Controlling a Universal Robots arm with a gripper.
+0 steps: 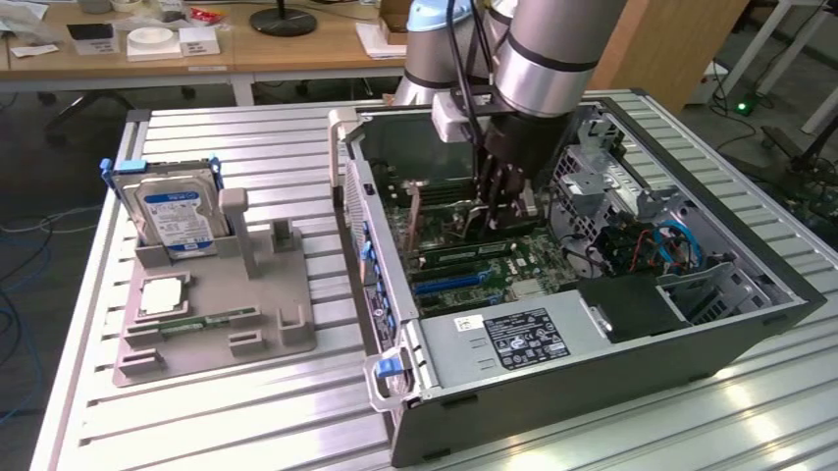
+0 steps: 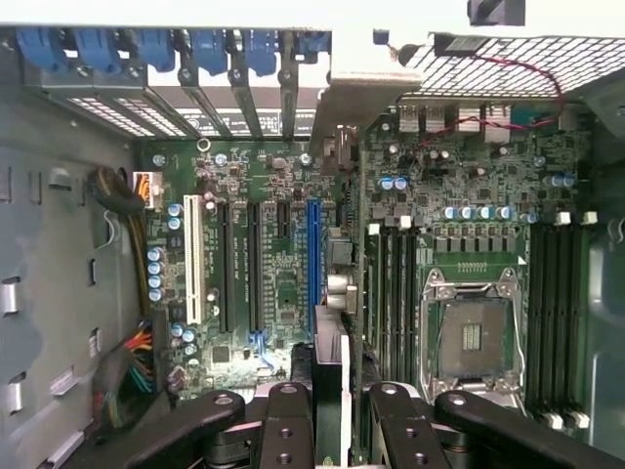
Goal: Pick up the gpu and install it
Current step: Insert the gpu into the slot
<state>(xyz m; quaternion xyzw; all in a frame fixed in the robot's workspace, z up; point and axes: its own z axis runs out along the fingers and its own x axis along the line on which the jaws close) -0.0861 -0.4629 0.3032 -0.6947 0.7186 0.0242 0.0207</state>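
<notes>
Arm's reaching down into the open case point(image 1: 733, 324) lying on its side on the table point(image 1: 235, 147). The hand point(image 1: 504, 211) is low over the motherboard point(image 2: 283, 293) and clamped on the gpu point(image 2: 329, 352). In the wrist view you see the card edge-on, pinched between the black fingers point(image 2: 285, 420). It lines up just beside the blue slot point(image 2: 313, 264), between that slot and the cpu socket point(image 2: 474, 337). Can't tell whether the card's bottom edge is touching the board. Over on the exterior view's left, the hard drive point(image 1: 177, 211) stands upright in the grey tray point(image 1: 262, 339), well apart from the case.
</notes>
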